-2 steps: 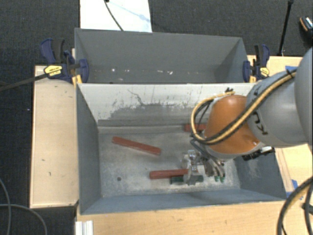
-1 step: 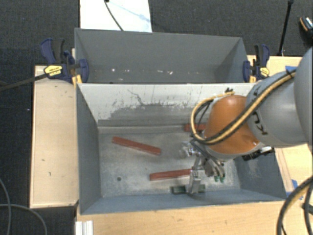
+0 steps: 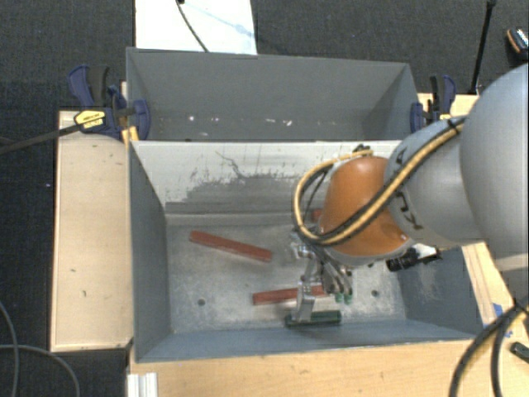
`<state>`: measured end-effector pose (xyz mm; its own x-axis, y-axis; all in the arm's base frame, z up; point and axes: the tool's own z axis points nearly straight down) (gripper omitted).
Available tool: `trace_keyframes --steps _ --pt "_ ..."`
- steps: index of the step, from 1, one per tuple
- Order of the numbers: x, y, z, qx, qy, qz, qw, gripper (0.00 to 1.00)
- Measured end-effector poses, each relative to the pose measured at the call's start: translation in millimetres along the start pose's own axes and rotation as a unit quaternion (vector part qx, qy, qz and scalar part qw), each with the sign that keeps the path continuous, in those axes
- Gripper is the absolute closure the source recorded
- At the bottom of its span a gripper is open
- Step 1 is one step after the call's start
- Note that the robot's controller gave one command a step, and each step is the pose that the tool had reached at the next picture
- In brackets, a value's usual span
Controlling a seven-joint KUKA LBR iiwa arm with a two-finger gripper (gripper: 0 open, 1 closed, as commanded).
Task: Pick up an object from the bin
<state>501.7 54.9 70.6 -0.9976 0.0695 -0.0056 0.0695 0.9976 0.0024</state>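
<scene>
- Gripper (image 3: 306,306) low by the bin's (image 3: 149,246) front wall, over a dark green bar (image 3: 321,320).
- How far open, can't tell.
- Red stick (image 3: 273,297) just beside it.

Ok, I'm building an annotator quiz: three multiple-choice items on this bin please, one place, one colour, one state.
1. Where is the gripper? A near the bin's front wall; B in its back left corner; C outside it.
2. What colour is the small bar by the gripper? A yellow; B dark green; C white.
3. How does the long reddish bar lie? A upright; B leaning on the rim; C flat on the floor.
Answers: 1 A, it hangs low by the front wall; 2 B, that bar is dark green; 3 C, it lies flat, left of the gripper.
</scene>
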Motion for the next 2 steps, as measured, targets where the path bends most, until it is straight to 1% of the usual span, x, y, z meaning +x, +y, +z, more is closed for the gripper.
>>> trace_keyframes --steps 1,2 --pt "10.6 -9.9 -0.8 0.0 0.0006 0.045 0.999 0.0" --pt "10.9 -10.1 -0.6 0.0 0.001 0.044 0.999 1.0"
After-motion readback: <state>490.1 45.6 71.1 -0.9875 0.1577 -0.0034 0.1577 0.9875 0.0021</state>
